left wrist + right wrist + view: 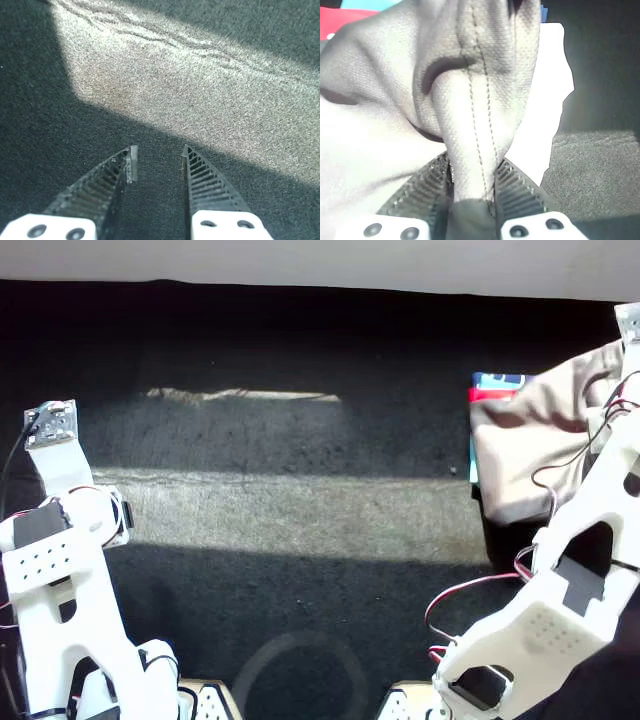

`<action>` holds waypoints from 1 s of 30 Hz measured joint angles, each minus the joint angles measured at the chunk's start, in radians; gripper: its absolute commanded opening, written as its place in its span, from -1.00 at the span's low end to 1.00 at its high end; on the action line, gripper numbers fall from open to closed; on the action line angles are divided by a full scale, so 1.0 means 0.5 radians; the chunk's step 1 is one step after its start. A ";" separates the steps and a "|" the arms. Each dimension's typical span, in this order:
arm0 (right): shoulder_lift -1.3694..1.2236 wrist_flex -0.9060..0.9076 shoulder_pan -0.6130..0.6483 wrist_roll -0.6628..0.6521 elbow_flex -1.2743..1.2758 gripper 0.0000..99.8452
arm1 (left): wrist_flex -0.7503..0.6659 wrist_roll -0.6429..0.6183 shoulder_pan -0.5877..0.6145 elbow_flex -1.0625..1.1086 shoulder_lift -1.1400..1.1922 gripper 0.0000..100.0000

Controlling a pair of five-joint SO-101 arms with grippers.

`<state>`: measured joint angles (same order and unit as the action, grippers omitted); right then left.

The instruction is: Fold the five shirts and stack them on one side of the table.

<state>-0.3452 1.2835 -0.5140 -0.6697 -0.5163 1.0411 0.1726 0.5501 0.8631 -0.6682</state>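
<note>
The right hand (pixel 472 175) is clenched on a beige shirt (pixel 410 85). Its two ribbed fingers (pixel 512 182) pinch a raised fold of the cloth, with a stitched seam running up from between them. From that grip the cloth bunches upward and spreads out to one side. In the high view the beige shirt (pixel 530 430) lies at the right side of the table (pixel 300 620), partly under the right arm (pixel 560 610), which stretches over it toward the far right corner. The beige shirt sits on top of a stack. The edge of a red shirt (pixel 493 394) and the edge of a blue shirt (pixel 500 379) stick out from beneath it at the far side.

The left hand (pixel 157 160) is released, with a clear gap between its two dark fingers (pixel 112 175) and nothing between them. It hangs over the bare dark cover of the table. In the high view it is at the left side (pixel 50 425), well apart from the stack. A band of sunlight (pixel 300 515) crosses the middle of the table between the two arms.
</note>
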 measured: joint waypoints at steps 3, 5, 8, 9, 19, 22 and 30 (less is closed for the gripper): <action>-0.120 -0.077 -0.009 0.000 0.000 -0.91 | 0.000 0.000 0.000 0.000 0.000 -0.69; -0.157 -0.095 -0.015 0.000 0.000 -0.75 | 0.000 0.000 0.000 0.000 0.000 -0.69; -0.163 -0.117 -0.031 0.000 0.000 -0.59 | 0.000 0.000 0.000 0.000 0.000 -0.69; -0.163 -0.141 -0.040 0.000 0.000 -0.59 | 0.000 0.000 0.000 0.000 0.000 -0.69; -0.166 -0.307 -0.199 0.249 -0.270 -0.61 | 0.000 0.000 0.000 0.000 0.000 -0.69; -0.166 -0.255 -0.196 0.405 -0.448 -0.74 | 0.000 0.000 0.000 0.000 0.000 -0.69; -0.209 -0.040 0.150 0.439 -0.552 -0.90 | 0.000 0.000 0.000 0.000 0.000 -0.69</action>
<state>-0.4496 1.2635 -0.4388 -0.4503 -0.7925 1.0411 0.1726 0.5501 0.8631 -0.6682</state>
